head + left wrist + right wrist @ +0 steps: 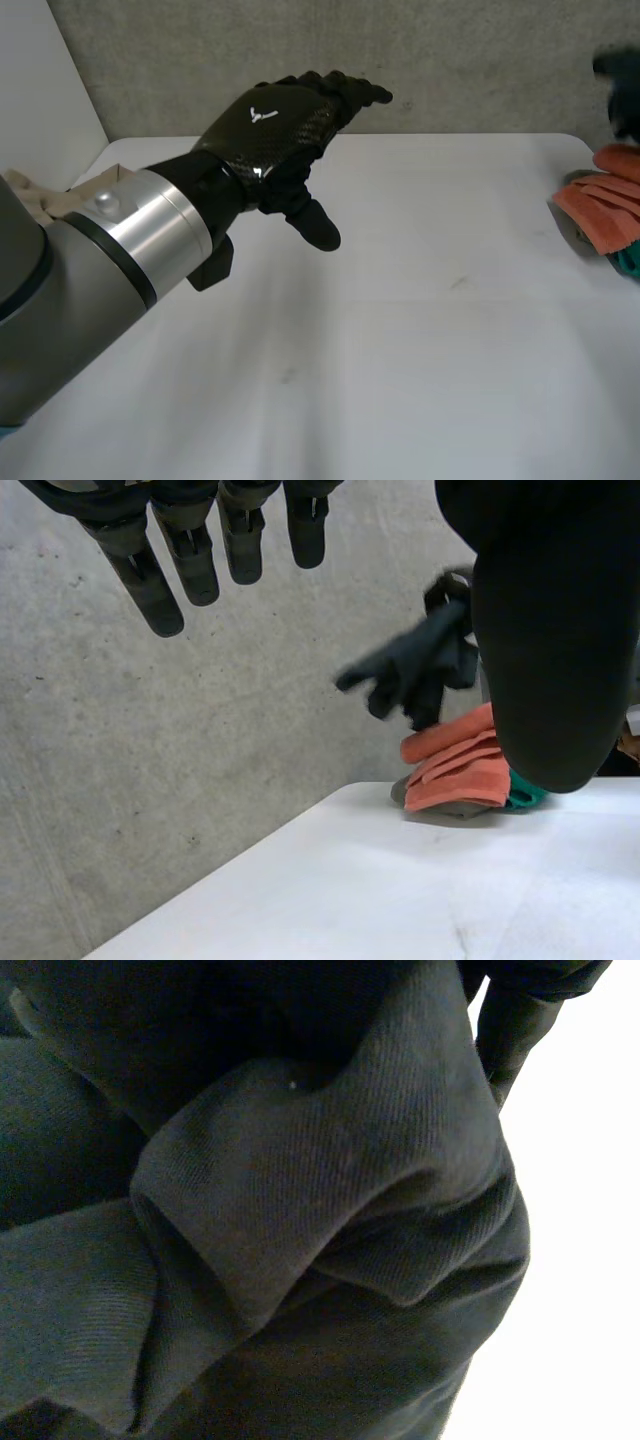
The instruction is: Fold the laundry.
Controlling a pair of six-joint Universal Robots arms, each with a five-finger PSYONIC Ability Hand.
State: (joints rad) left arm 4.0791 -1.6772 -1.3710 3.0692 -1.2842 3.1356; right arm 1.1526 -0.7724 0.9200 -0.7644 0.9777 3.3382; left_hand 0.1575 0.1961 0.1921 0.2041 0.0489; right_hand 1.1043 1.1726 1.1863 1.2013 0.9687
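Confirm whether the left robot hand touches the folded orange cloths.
Apart. The head view shows bare white table between the left robot hand and the folded orange cloths.

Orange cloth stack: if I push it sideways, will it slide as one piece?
Probably not: the orange cloth stack is loose folded layers lying unevenly, so the top ones would likely shear off. It looks soft and floppy, not stiff. It seems to overlap a teal cloth, which may drag along.
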